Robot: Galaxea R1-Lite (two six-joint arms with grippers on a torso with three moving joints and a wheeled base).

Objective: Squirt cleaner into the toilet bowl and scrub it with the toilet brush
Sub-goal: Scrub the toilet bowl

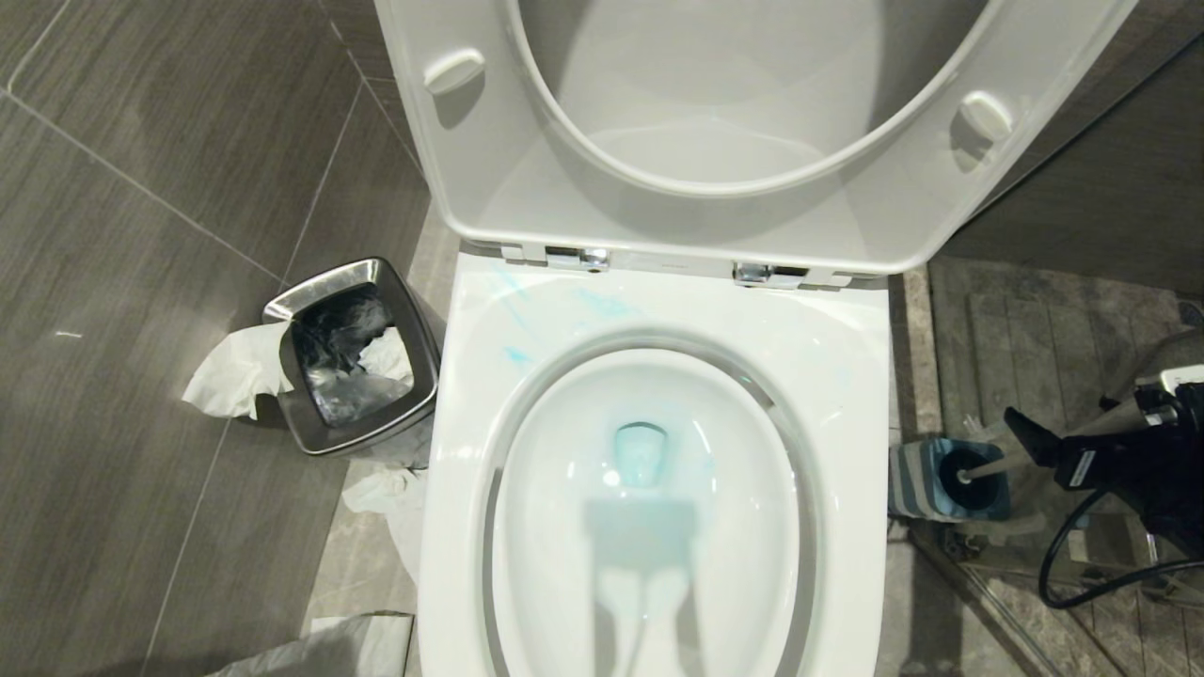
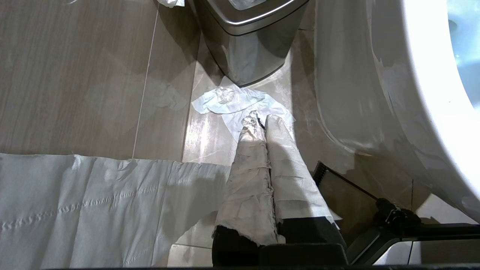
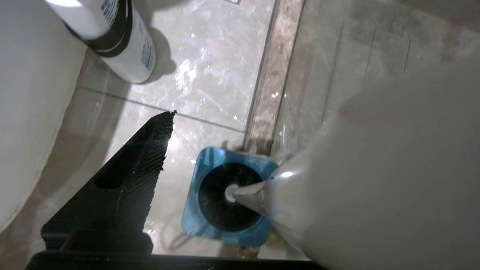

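Note:
The toilet bowl (image 1: 847, 376) fills the head view, seat and lid raised. Turquoise cleaner tints the water (image 1: 641, 451) and streaks the back left of the rim (image 1: 527, 310). To the bowl's right, the toilet brush stands in its blue-topped holder (image 1: 917, 480), black bristle head (image 3: 217, 202) down inside, and its white handle (image 1: 997, 463) leans right. My right gripper (image 1: 1053, 437) is open beside the handle (image 3: 375, 168). One black finger (image 3: 142, 168) shows; the handle hides the other. My left gripper (image 2: 260, 120), paper-wrapped, hangs shut, holding nothing, low at the bowl's left.
A steel waste bin (image 1: 362, 357) stands left of the toilet with crumpled tissues (image 1: 230, 371) around it and a paper sheet (image 2: 93, 202) on the floor. A white bottle with a blue label (image 3: 123, 45) stands by the bowl's side. A black cable (image 1: 1082, 564) loops under my right arm.

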